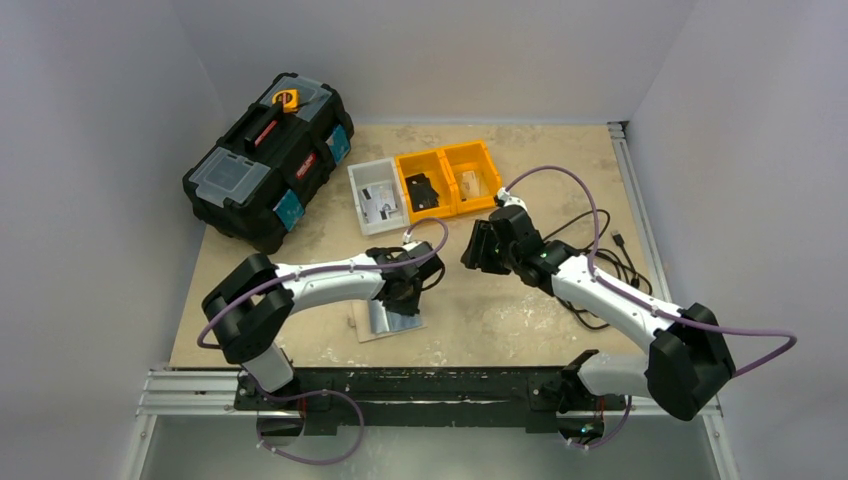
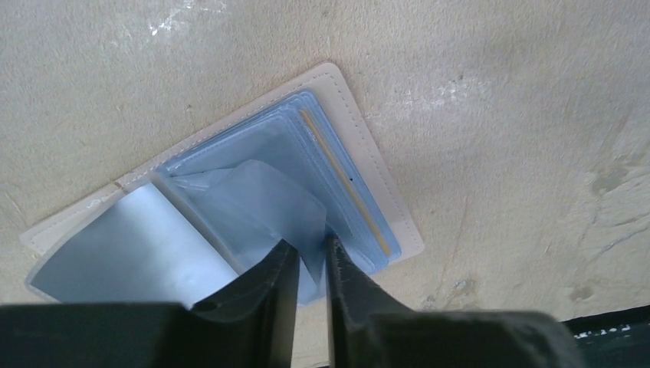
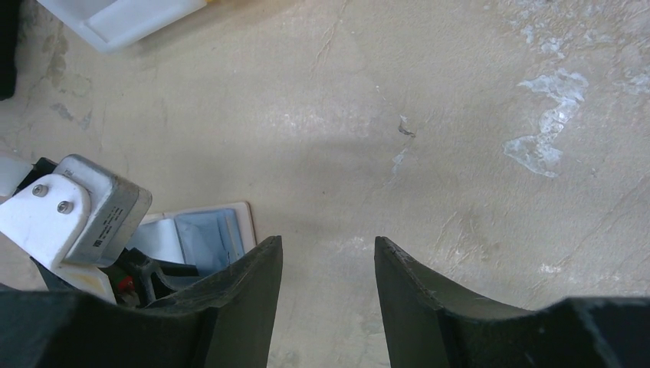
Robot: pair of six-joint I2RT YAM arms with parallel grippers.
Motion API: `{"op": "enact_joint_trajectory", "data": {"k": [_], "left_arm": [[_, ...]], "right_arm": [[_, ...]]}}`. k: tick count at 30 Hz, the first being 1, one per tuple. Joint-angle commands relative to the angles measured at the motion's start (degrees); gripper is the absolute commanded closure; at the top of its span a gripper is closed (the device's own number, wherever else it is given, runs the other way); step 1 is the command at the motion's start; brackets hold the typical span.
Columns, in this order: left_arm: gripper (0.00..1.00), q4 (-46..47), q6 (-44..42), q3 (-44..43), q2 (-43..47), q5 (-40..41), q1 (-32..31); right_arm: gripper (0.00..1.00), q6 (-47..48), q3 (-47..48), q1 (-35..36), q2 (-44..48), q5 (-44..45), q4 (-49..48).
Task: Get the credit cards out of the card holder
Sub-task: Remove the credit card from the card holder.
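The card holder (image 1: 388, 322) (image 2: 230, 165) lies open and flat on the table (image 1: 520, 310), at 6 o'clock of the tabletop, just ahead of the arm bases. Its beige cover faces down. Bluish clear sleeves (image 2: 260, 146) fan out on top, with a thin tan strip (image 2: 345, 184) along the stack on its 3 o'clock side. Whether cards sit in the sleeves cannot be told.

The left gripper (image 1: 405, 290) (image 2: 310, 249) points down onto the holder. Its jaws are close together with a loose sleeve flap (image 2: 268, 199) between them; whether they clamp it cannot be told. The right gripper (image 1: 478, 250) (image 3: 328, 249) hangs at 2 o'clock from the holder, jaws apart with nothing between them.

At 12 o'clock three open bins stand side by side:
- The white bin (image 1: 356, 200) holds small pale and dark flat pieces (image 1: 380, 205).
- The middle yellow bin (image 1: 415, 158) holds a black object (image 1: 422, 192).
- The right yellow bin (image 1: 465, 150) holds a pale item (image 1: 470, 183).

A black toolbox (image 1: 265, 165) sits at 10 o'clock, lid shut, with an orange item (image 1: 285, 98) on top
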State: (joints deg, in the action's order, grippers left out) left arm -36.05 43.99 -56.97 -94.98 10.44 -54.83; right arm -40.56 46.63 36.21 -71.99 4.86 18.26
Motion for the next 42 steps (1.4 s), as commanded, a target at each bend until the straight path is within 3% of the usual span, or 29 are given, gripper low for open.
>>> {"op": "enact_joint_trajectory", "data": {"k": [1, 4, 16, 26, 31, 37, 42], "left_arm": [[0.91, 2.6, 0.3, 3.6, -3.2, 0.7, -0.3], [1.00, 4.2, -0.2, 3.7, -1.4, -1.1, -0.3], [1.00, 13.3, 0.2, 7.8, 11.1, -9.8, 0.0], [1.00, 15.8, 6.4, 16.2, 17.9, -8.3, 0.9], [1.00, 17.4, 7.9, 19.9, 21.2, -7.7, 1.6], [0.86, 13.1, 8.4, 20.3, 26.4, -4.4, 1.9], [0.73, 3.2, 9.4, 18.3, 29.2, 0.9, 2.6]], "right_arm": [[0.53, -0.4, -0.6, -0.1, 0.0, -0.8, -2.4], [0.53, -0.9, -1.9, 0.3, 0.3, -3.0, -3.6], [0.56, -7.3, -6.5, 10.2, -3.8, -8.4, -13.0], [0.72, -10.9, -4.5, 16.2, -10.4, -7.0, -15.5], [0.73, -11.5, -2.8, 18.6, -13.1, -6.9, -16.3], [0.73, -11.6, 0.6, 21.2, -16.7, -6.7, -16.5], [0.73, -11.3, 4.4, 22.7, -20.4, -7.2, -16.7]]}}
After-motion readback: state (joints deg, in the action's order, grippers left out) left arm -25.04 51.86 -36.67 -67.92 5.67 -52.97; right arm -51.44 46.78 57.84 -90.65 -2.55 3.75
